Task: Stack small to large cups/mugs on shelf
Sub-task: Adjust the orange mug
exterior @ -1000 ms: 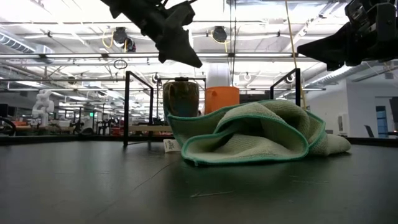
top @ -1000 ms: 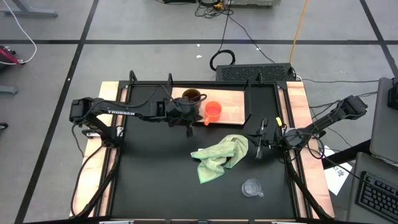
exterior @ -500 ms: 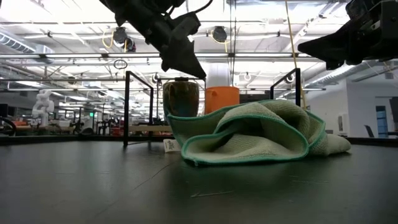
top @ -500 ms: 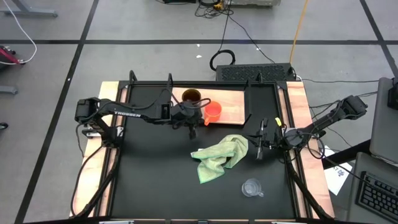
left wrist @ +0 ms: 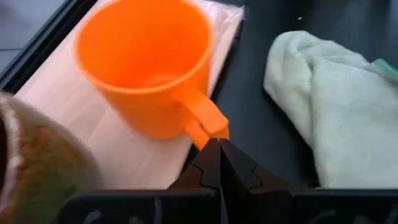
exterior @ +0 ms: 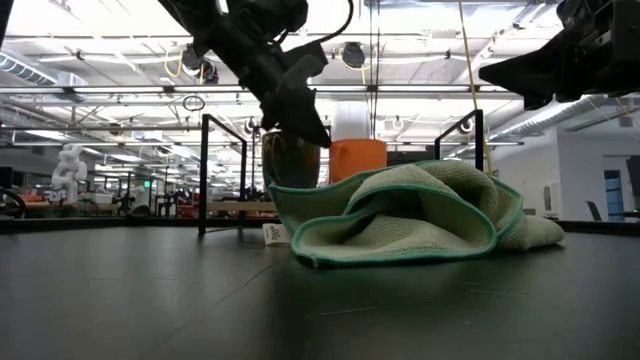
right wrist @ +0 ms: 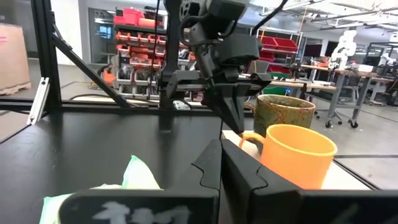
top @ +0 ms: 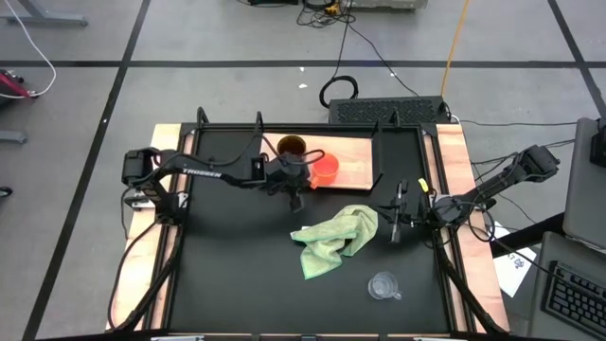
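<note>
Black tabletop [top: 237,275], clenched left end effector [top: 294,197] dropped nearer orange cup [top: 324,170] handle, right end effector [top: 395,227] clenched, unmoved

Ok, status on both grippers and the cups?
Left gripper shut, at small orange cup's handle on wooden shelf. Right gripper shut, parked beside green cloth. Brown mug shelved; clear glass cup on black table.

Brown mug [top: 292,147] and orange cup [top: 325,170] upright on wooden shelf [top: 355,161], clear glass cup [top: 383,285] on tabletop
</note>
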You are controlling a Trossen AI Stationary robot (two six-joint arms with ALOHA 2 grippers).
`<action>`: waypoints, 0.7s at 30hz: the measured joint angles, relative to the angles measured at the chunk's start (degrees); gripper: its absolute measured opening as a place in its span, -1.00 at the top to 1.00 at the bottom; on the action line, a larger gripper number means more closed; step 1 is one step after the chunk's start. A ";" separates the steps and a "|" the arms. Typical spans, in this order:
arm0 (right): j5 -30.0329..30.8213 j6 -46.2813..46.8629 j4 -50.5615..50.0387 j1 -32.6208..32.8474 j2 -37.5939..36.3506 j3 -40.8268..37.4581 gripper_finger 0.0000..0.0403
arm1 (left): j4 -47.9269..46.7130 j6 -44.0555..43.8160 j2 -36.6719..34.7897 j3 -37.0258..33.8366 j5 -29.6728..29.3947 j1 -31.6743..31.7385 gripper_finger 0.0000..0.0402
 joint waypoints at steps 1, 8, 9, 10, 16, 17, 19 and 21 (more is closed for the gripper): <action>-0.02 0.00 0.01 -0.01 0.00 0.00 1.00 | -0.13 0.00 -0.03 0.00 0.00 0.23 1.00; -0.95 0.00 -0.01 -0.02 0.00 0.00 1.00 | -0.29 0.81 0.02 -0.02 0.07 0.72 1.00; -0.94 0.00 -0.04 -0.02 0.00 0.00 1.00 | -0.30 0.81 0.02 -0.02 0.07 0.72 1.00; -0.94 0.00 -0.04 -0.02 0.00 0.00 1.00 | -0.26 0.82 0.02 -0.02 0.07 0.74 1.00; -0.94 0.10 -0.03 -0.02 0.00 0.00 1.00 | -0.17 1.09 0.02 -0.02 -0.24 1.16 1.00; -0.94 0.14 -0.02 -0.02 0.00 -0.01 1.00 | -0.07 1.09 0.02 -0.02 -0.34 1.30 1.00; -0.94 0.16 -0.02 -0.02 0.00 0.00 1.00 | -0.01 1.07 0.02 -0.02 -0.75 1.57 1.00; -0.94 0.17 -0.04 -0.02 0.00 0.00 1.00 | -0.18 1.07 0.02 -0.02 -0.97 1.91 1.00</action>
